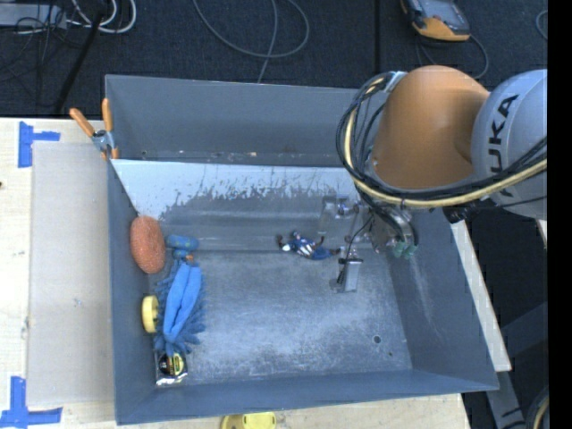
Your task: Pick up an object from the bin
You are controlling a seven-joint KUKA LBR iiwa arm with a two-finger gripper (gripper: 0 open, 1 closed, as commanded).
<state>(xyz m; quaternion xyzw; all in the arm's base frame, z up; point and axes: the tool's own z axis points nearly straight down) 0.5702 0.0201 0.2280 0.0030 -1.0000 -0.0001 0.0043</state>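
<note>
KUKA marks the arm (pixel 518 123) above the gripper (pixel 347 275); its clasp cannot be told. Bare bin (pixel 295 329) floor opens below and left of it.

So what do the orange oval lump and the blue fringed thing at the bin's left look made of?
Orange oval lump: probably sponge or foam, matte, with a finely speckled, grainy surface; a rough stone can't be ruled out. Blue fringed thing: soft cloth or microfibre, matte, judging by its limp strands splayed on the floor.
</note>
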